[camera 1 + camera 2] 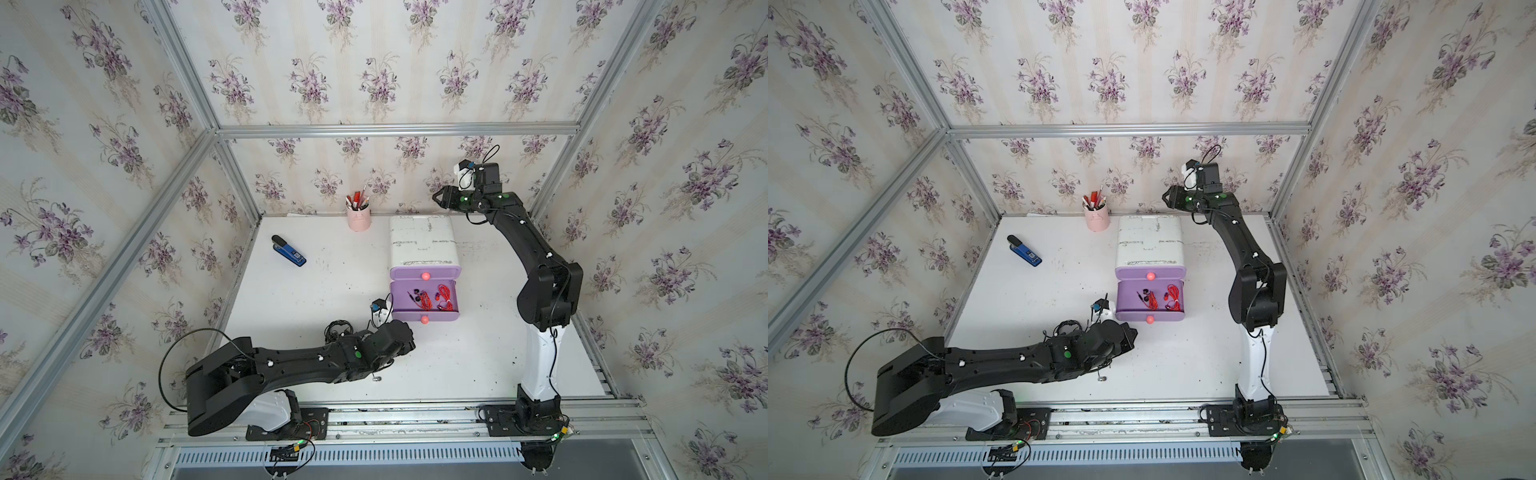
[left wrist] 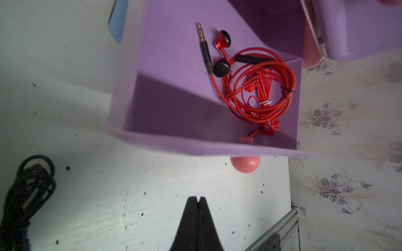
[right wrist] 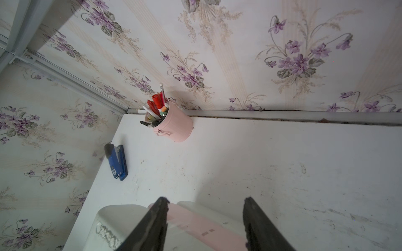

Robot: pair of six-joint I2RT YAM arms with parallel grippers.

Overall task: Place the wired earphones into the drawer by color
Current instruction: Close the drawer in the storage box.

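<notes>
The white drawer unit [image 1: 424, 239] [image 1: 1149, 239] stands at the back middle of the table. Its lower purple drawer [image 1: 399, 305] [image 2: 174, 113] is pulled out. Two coils of red wired earphones [image 1: 424, 300] [image 1: 1152, 300] [image 2: 258, 87] lie inside it. A black earphone bundle [image 1: 338, 328] [image 2: 26, 191] lies on the table beside my left arm. My left gripper [image 1: 411, 343] [image 2: 196, 198] is shut and empty, low over the table just in front of the drawer's pink knob [image 2: 244, 164]. My right gripper [image 1: 435, 197] [image 3: 205, 200] is open and empty, raised above the back of the unit.
A pink pen cup [image 1: 358, 218] [image 3: 176, 126] stands at the back wall left of the unit. A blue stapler [image 1: 289, 251] [image 3: 117, 162] lies at the back left. A small metal piece [image 1: 376, 378] lies on the table by my left forearm.
</notes>
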